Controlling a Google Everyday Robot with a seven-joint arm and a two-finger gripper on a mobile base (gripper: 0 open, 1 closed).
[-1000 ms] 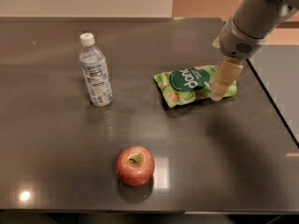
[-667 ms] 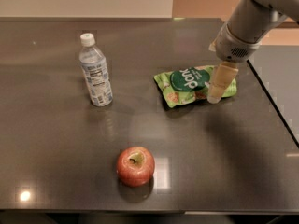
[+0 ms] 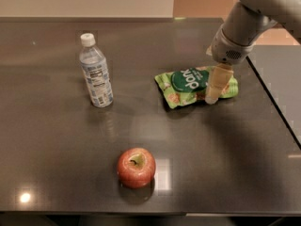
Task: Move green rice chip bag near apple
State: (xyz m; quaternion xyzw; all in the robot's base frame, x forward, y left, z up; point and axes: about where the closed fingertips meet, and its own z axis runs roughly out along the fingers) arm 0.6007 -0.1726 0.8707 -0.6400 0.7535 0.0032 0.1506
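We note that the gripper (image 3: 213, 94) has shifted slightly left and lower than a second ago and now sits over the right-hand part of the green rice chip bag (image 3: 187, 83). It is spread, not pressed together or already pinching the pouch. The bag itself has not moved: it lies flat on the table (image 3: 225, 164), right of centre toward the back, well apart from the apple (image 3: 136, 167), which stands near the front edge. The water bottle (image 3: 96, 74), upright at the left, is likewise unchanged. We judge that the grasp is being set up and the transfer has not begun (the whole way to the apple remains to be covered). The bag is a crinkly light-green film pouch with a dark green round logo, flattish and wider than the apple; expect it to deform under contact. The apple is smooth and round, red with a yellowish top and short stem, and may roll if bumped. The bottle is clear plastic with a white cap and a label. The table top is dark, polished and reflective, so it probably offers little friction.
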